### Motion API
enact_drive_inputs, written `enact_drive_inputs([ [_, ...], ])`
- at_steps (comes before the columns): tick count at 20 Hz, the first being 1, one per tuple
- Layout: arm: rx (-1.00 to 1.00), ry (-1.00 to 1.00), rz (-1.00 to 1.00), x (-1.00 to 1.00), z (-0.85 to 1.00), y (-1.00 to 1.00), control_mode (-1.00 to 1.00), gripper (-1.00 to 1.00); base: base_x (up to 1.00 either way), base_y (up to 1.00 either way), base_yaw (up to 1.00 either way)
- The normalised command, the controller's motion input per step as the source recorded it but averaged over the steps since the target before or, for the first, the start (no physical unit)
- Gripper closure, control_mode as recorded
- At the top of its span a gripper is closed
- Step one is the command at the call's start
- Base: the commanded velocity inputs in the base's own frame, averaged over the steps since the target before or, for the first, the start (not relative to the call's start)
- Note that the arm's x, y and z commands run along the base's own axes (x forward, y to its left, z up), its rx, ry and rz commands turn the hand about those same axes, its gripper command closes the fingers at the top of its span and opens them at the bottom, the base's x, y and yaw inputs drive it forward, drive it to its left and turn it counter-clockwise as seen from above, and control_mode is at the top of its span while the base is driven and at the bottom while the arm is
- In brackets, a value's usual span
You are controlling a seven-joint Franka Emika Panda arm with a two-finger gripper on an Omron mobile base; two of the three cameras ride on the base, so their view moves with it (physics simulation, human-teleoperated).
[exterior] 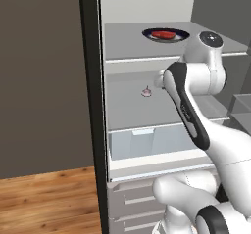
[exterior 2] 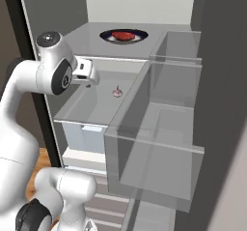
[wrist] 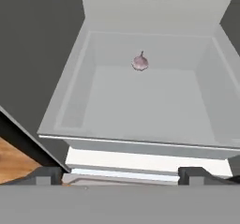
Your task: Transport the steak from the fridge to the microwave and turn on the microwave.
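Fingertips [wrist: 43,176] sat spread wide at the bottom of your hand view, nothing between them, so your gripper [wrist: 119,176] was open and empty at the front lip of the fridge's [exterior: 147,110] middle shelf. Steak [exterior: 162,34] was on the dark plate [exterior: 166,35] on the top shelf, well above and behind your hand. Risk: you were lined up with the wrong shelf, where just a small pinkish bulb, probably garlic [wrist: 140,62], sat near the back; reaching straight in would have got you that, not the meat. Lifting up, the wrist could have clipped the top shelf edge. Door bins [exterior 2: 159,128] looked empty; drawer [exterior: 147,142] below showed nothing inside. Microwave wasn't reached yet.
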Motion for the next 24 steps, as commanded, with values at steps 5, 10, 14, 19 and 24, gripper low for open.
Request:
enact_drive_inputs([
  [5, 0.01, -0.13, 0.00, -0.01, 0.57, -0.12, -1.00, -1.00, 0.00, 0.00, 0.00],
  [10, 0.01, -0.08, 0.00, 0.00, 0.60, -0.12, -1.00, -1.00, 0.00, 0.00, 0.00],
  [14, 0.00, -0.20, 0.00, 0.00, 0.44, -0.17, -1.00, -1.00, 0.00, 0.00, 0.00],
  [19, 0.00, -0.11, 0.00, 0.08, 0.38, -0.18, -1.00, -1.00, 0.00, 0.00, 0.00],
  [24, 0.03, -0.07, 0.00, 0.22, 0.36, -0.17, -1.00, -1.00, 0.00, 0.00, 0.00],
])
